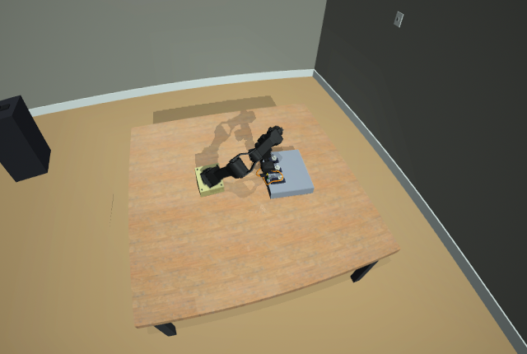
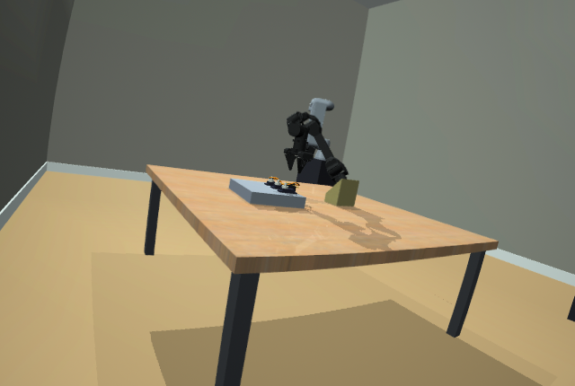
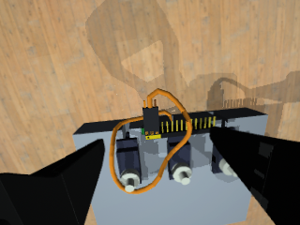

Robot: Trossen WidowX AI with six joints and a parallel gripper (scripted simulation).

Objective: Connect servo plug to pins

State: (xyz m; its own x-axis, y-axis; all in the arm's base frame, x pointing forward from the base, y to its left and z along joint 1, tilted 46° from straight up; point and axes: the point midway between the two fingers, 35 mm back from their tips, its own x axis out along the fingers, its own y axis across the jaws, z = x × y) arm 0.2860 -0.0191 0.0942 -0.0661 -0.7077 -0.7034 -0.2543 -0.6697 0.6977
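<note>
The black plug (image 3: 150,119) stands at the left part of the pin row (image 3: 187,126), in line with the yellow band (image 3: 153,137), whose dark dot is near its left end. Short gold bits show between plug and band; how deep the plug sits cannot be told. The orange lead (image 3: 112,150) leaves its far end and loops over the servo (image 3: 127,159). The grey-blue holder (image 1: 293,173) (image 2: 278,198) (image 3: 169,206) lies on the table. My gripper (image 3: 158,138) is wide open and empty, one finger to either side of the plug, clear of it. The exterior view shows it above the holder.
Two more servos (image 3: 179,159) (image 3: 217,161) with white horns sit right of the first in the wrist view. Bare pins continue right of the plug. The arm stands on a yellow-green base block (image 1: 211,190) (image 2: 347,194) on the wooden table (image 1: 255,248) (image 2: 278,233).
</note>
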